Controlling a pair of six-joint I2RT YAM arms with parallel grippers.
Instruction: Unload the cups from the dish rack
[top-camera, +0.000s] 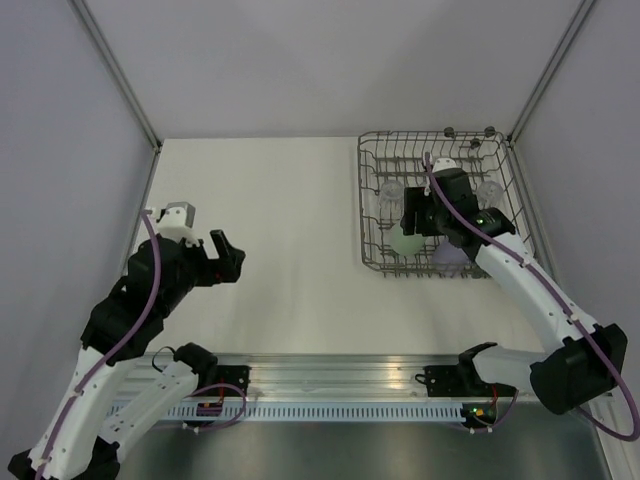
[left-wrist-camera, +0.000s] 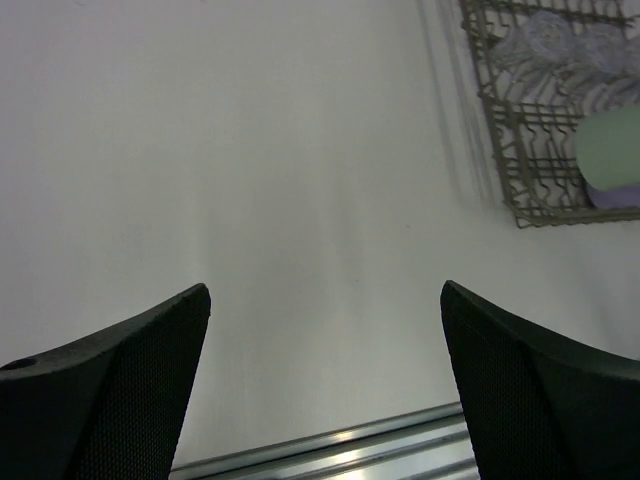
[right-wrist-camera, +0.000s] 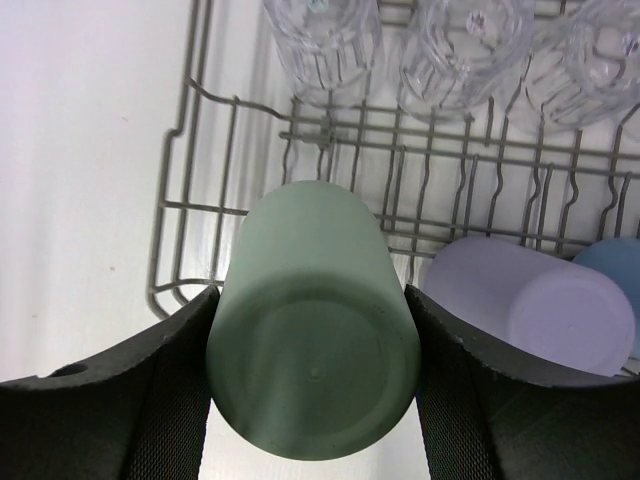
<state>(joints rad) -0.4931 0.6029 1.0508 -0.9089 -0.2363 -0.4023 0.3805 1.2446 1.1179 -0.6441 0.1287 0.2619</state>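
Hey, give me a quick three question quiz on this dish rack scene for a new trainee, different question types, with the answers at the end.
1. True or false: the left pincer is carrying a clear cup.
2. Fill the gap: the right pincer is closed around the ____ cup.
3. In the right wrist view, how many clear cups show in the dish rack?

Key
1. False: it is open and empty above the table.
2. It is the mint green cup.
3. Three.
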